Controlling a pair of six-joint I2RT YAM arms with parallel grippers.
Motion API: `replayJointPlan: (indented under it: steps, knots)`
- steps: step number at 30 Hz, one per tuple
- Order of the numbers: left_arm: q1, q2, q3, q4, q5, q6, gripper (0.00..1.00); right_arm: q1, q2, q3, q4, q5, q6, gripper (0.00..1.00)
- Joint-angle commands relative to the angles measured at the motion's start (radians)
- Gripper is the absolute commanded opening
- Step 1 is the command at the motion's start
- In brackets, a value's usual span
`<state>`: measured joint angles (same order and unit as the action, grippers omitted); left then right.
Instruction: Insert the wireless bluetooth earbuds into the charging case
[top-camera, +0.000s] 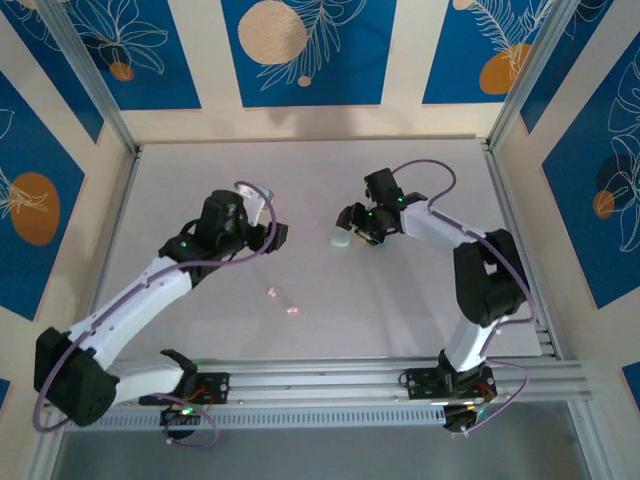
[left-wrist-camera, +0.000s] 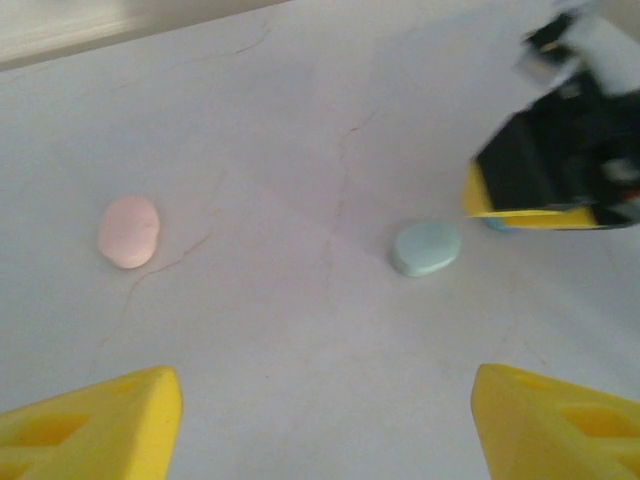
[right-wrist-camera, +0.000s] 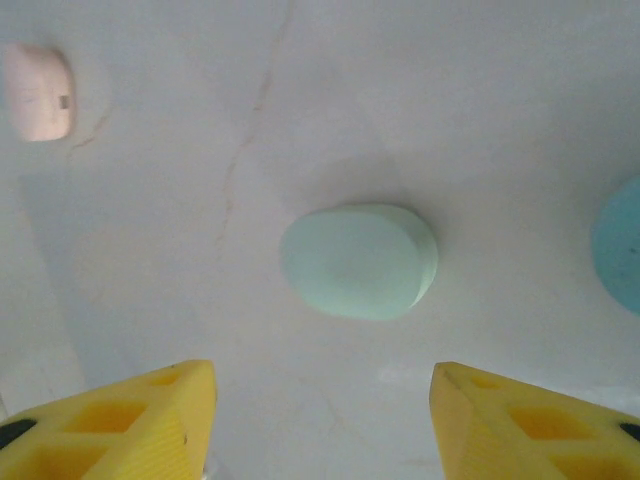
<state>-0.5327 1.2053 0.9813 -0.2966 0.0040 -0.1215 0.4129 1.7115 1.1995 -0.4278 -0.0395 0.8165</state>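
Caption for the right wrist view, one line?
Open right end effector over the table, a pale green case just ahead of it, a pink case at upper left.

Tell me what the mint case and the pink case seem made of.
The mint case looks like smooth matte plastic: even pastel colour, rounded edges, no sharp glare. The pink case is probably the same, though blurred.
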Motion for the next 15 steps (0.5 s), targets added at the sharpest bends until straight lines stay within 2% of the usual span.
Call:
replayJointPlan:
  steps: [1, 7, 12, 15]
  knots:
    - [0.061, 0.096, 0.081, -0.066, 0.020, 0.031, 0.77, 0.016, -0.137, -0.027, -0.040, 0.020, -0.064, 0.59]
    - [0.169, 0.329, 0.206, -0.078, 0.115, 0.097, 0.79, 0.023, -0.333, -0.128, -0.020, -0.065, -0.089, 0.59]
    - [0.225, 0.509, 0.297, -0.072, 0.185, 0.163, 0.80, 0.027, -0.463, -0.211, 0.018, -0.100, -0.094, 0.60]
    - [0.241, 0.617, 0.363, -0.090, 0.168, 0.195, 0.80, 0.029, -0.521, -0.248, 0.030, -0.096, -0.082, 0.61]
